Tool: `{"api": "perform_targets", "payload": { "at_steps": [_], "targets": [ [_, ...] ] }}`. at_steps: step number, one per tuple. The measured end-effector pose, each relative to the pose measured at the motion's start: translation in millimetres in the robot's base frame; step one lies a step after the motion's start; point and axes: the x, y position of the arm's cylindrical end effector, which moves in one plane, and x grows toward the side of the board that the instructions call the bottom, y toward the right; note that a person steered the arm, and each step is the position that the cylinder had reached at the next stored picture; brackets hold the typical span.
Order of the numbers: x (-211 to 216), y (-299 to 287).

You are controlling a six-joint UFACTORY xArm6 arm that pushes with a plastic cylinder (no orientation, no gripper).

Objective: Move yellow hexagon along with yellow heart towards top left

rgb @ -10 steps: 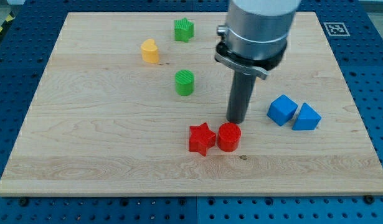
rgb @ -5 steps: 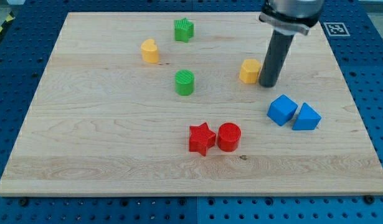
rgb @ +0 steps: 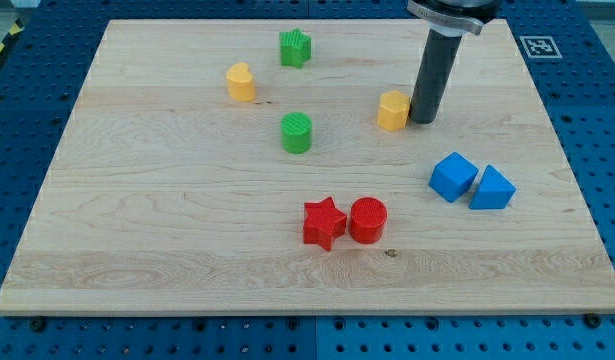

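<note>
The yellow hexagon (rgb: 393, 111) sits on the wooden board right of centre, towards the view's top. My tip (rgb: 422, 121) stands right against its right side. The yellow heart (rgb: 241, 82) lies somewhat left of centre, in the view's upper part. The rod rises from the tip to the view's top edge.
A green star (rgb: 295, 47) lies at the top, right of the heart. A green cylinder (rgb: 297, 132) sits between heart and hexagon. A red star (rgb: 324, 222) and red cylinder (rgb: 368, 220) lie low at centre. A blue cube (rgb: 453, 176) and blue triangle (rgb: 493, 188) sit at the right.
My tip went from beside the red cylinder up to the hexagon's right side, then pushed it a little to the left and up.
</note>
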Motion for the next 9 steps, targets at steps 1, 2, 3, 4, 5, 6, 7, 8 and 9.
{"api": "perform_targets", "payload": {
  "at_steps": [1,2,3,4,5,6,7,8,9],
  "targets": [
    [1.8,0.0],
    [1.8,-0.7],
    [-1.4,-19.5],
    [-8.7,-40.8],
    [-10.7,-58.0],
    [-11.0,-77.0],
    [-15.1,-97.1],
    [-30.5,-117.1],
    [-45.7,-135.7]
  ]
}}
